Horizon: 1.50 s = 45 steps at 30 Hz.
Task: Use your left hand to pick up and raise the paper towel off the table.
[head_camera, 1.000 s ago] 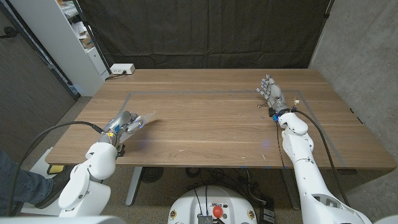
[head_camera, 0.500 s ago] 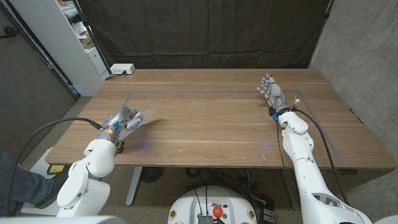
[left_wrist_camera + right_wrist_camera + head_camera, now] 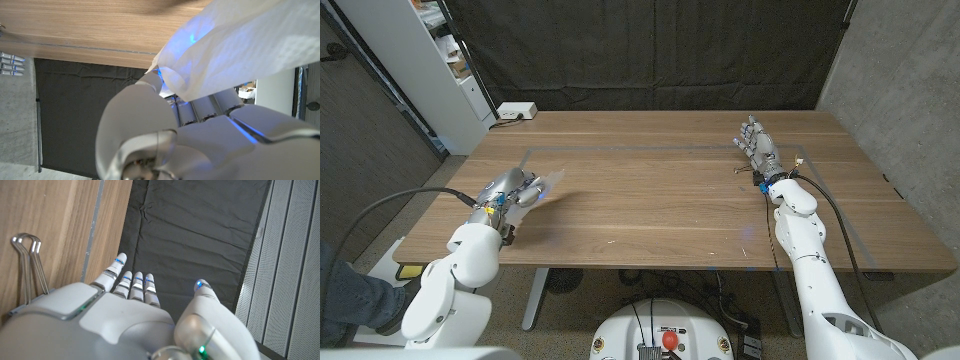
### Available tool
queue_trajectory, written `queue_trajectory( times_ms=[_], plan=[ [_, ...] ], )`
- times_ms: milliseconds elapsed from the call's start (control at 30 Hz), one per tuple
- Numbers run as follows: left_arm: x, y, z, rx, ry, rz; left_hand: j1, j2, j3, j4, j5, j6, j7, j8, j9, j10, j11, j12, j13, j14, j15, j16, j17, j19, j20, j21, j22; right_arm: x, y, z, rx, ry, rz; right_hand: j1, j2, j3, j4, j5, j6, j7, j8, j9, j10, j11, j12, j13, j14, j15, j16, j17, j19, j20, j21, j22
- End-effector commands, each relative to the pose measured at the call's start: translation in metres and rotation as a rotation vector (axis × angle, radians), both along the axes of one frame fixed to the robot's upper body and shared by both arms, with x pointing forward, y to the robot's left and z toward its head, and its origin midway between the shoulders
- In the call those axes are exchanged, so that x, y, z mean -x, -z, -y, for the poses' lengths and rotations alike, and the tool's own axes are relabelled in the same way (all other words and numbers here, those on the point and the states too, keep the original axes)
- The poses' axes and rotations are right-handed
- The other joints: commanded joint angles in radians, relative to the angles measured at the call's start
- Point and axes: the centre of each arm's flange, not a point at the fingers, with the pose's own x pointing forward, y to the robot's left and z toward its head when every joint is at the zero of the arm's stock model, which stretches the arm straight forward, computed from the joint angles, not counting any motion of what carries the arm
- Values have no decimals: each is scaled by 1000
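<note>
A white paper towel hangs above the wooden table near its left edge, pinched in my left hand. Up close in the left wrist view, the paper towel is a crumpled sheet caught between the thumb and fingers of my left hand, lit blue from the hand's lights. My right hand stands at the table's far right with its fingers straight and apart, holding nothing. The right wrist view shows the right hand from behind, fingers extended.
A white power strip lies at the table's back left corner. A white shelf unit stands past the left edge. A thin line marks a rectangle on the tabletop. A metal clip sits by my right hand.
My left hand has risen a little, carrying the paper towel with it. The right hand has stayed still.
</note>
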Motion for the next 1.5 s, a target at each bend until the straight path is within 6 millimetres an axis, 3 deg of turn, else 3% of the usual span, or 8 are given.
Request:
queue_trajectory(
  times_ms=[33,767,1500],
  plan=[
    [12,-10,-1,-17,-9,32,5,-5,7,2,-3,11,0,5,3,5,0,6,5,13,1,5,3,9,-3,6,2,4,1,-1,2,-5,5,2,6,-2,1,2,7,0,4,0,4,0,9,3,6,2,10,1,12,-1,-4,2],
    [21,-36,10,-62,18,73,1,-3,2,5,-6,9,0,-2,4,2,1,-1,10,11,9,2,11,9,-2,10,2,9,5,8,-21,5,10,3,9,-3,0,2,8,1,5,0,3,-2,9,3,6,2,10,0,15,-2,-10,2],
    [39,-55,14,-101,37,127,4,1,1,3,-6,8,-3,-8,5,0,1,-6,14,7,13,-1,15,8,-2,13,3,10,5,4,-18,1,10,5,11,-4,-2,1,8,0,5,0,5,-1,9,3,7,1,10,0,17,-2,-15,2]
  ],
)
